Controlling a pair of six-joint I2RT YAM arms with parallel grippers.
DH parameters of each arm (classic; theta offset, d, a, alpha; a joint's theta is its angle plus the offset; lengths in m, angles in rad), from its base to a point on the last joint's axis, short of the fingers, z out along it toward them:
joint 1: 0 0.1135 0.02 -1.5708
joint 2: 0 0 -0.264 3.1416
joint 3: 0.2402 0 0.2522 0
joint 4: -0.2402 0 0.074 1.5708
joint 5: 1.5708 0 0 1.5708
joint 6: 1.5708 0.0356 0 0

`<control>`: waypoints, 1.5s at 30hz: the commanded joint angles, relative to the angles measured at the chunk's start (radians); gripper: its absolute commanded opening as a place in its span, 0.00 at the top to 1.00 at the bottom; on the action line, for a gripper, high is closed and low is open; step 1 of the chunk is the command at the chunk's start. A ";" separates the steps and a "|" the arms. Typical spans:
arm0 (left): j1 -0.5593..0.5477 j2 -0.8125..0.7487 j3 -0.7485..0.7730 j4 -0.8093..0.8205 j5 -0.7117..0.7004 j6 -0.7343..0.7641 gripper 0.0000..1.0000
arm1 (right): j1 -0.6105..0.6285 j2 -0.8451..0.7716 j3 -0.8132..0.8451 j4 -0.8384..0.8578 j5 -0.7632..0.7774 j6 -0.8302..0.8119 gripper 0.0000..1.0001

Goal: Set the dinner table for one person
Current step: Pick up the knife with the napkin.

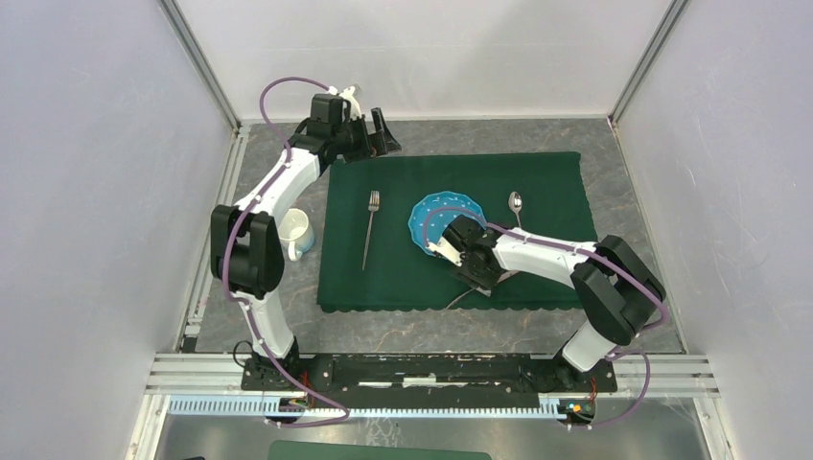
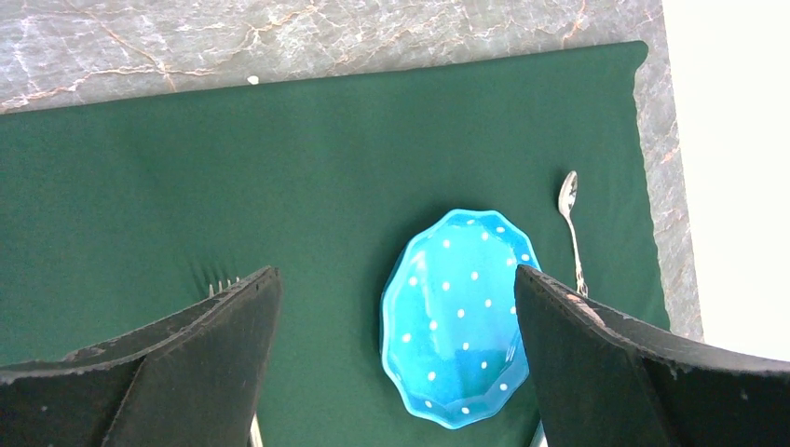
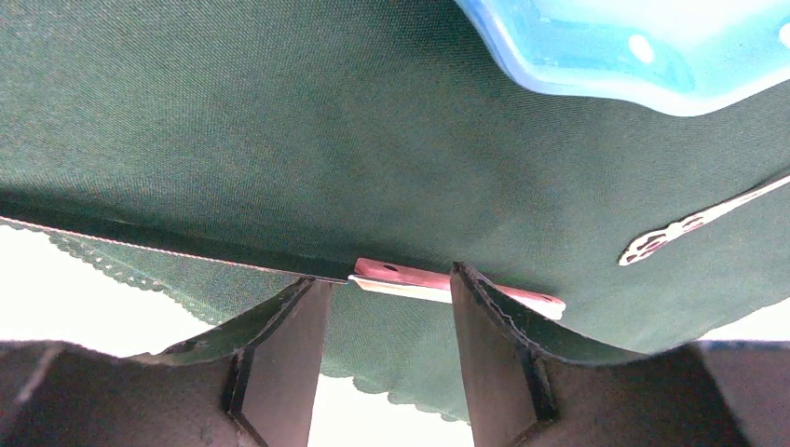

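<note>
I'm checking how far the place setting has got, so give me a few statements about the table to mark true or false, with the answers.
1. The fork lies on the green cloth, left of the plate. True.
2. The mug stands on the cloth. False: it stands on the stone table, beside the cloth.
3. The left gripper holds the spoon. False: it is open and empty; the spoon lies on the cloth, right of the plate.
4. The right gripper is down at a knife near the cloth's scalloped edge. True.
5. The plate is plain white. False: it is blue with white dots.
</note>
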 commanded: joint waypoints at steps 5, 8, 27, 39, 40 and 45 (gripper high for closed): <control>0.013 0.004 0.048 0.010 0.025 -0.024 0.00 | 0.000 0.071 -0.053 0.062 -0.003 0.015 0.45; 0.013 0.004 0.049 0.011 0.028 -0.024 0.00 | 0.000 0.070 -0.053 0.058 -0.003 0.018 0.49; 0.014 -0.004 0.043 0.001 0.036 -0.016 0.00 | 0.001 0.167 0.076 0.037 -0.005 0.000 0.65; 0.014 0.011 0.049 0.011 0.048 -0.030 0.00 | -0.001 0.144 0.088 0.018 -0.013 -0.005 0.65; 0.014 0.010 0.047 0.013 0.048 -0.032 0.00 | -0.001 0.142 0.086 0.020 -0.014 -0.005 0.66; 0.014 0.005 0.035 0.022 0.049 -0.041 0.00 | 0.000 0.132 0.083 0.021 -0.020 -0.008 0.75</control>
